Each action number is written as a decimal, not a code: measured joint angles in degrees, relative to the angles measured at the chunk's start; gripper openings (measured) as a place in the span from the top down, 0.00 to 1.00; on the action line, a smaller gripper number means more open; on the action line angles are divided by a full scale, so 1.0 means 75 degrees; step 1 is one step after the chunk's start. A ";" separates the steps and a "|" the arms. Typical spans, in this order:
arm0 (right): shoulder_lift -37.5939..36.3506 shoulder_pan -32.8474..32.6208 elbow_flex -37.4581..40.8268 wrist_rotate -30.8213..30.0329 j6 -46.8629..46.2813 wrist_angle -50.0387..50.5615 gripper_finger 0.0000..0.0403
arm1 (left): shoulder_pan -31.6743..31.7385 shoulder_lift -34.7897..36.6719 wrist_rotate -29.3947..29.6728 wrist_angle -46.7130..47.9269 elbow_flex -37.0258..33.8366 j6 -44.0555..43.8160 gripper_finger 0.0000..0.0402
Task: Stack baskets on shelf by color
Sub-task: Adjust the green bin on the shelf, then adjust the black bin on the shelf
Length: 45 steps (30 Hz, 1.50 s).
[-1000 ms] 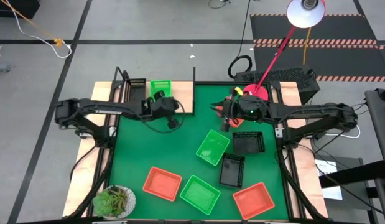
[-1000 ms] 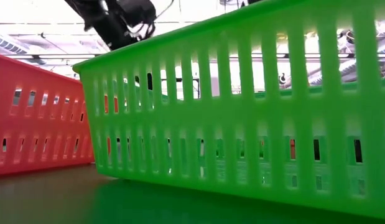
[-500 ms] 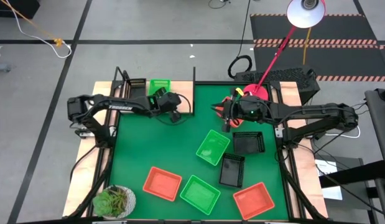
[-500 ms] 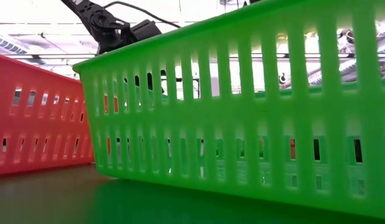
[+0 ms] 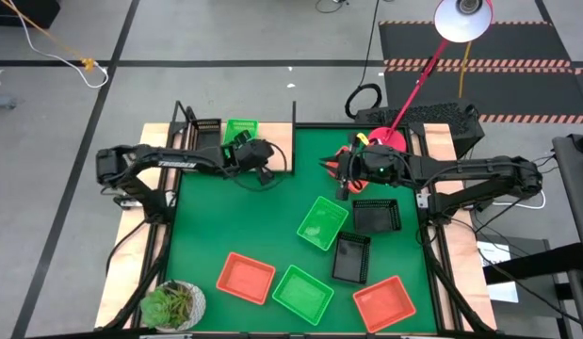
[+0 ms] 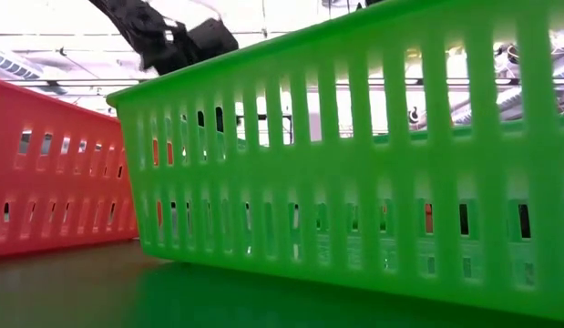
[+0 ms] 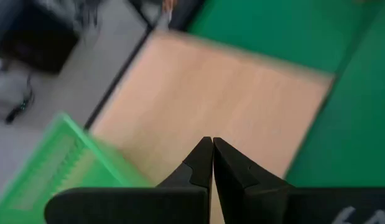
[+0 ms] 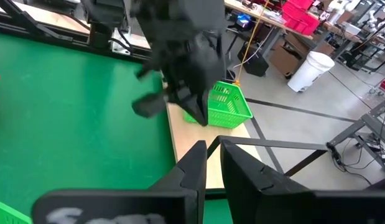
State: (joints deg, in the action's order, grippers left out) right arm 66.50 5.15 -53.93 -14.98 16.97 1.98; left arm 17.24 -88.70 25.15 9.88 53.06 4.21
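On the light-wood shelf at the table's far left, a green basket and a black basket rest side by side on their bases. My left gripper is shut and hovers over the bare board, just right of the green basket. My right gripper, slightly open and empty, hangs over the mat near the red lamp base. Loose on the green mat lie green baskets, black baskets and red-orange baskets.
A red lamp base stands at the mat's far right, its head beyond the table. A potted plant sits at the near left corner. In the low view a green basket and a red one block most of the sight.
My left gripper has drawn a little toward the table's far side, and its wrist has turned. The baskets have stayed where they were.
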 joint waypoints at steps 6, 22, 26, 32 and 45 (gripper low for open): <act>0.0000 0.0000 -0.0003 0.0004 0.0017 0.0062 0.89 | -0.0449 0.1407 -0.0166 0.1014 0.0029 -0.0137 0.96; 0.0000 0.0000 -0.0003 0.0009 0.0163 0.0230 0.89 | -0.0712 0.3448 0.0113 0.5339 -0.1049 -0.2387 0.96; 0.0000 0.0000 -0.0003 0.0010 0.0152 0.0230 0.89 | -0.0388 0.3452 0.0114 0.5342 -0.1237 -0.2358 0.96; 0.0000 0.0000 -0.0003 0.0010 0.0158 0.0229 0.89 | 0.0066 0.3416 0.0233 0.5382 -0.1256 -0.2265 0.96; 0.0000 0.0000 -0.0006 0.0012 0.0175 0.0227 0.89 | 0.0212 0.3225 0.0798 0.5539 -0.1256 -0.2212 0.96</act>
State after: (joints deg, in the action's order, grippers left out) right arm 66.50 5.15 -53.98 -14.90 18.28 3.68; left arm 18.83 -64.51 31.13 51.42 43.64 -12.38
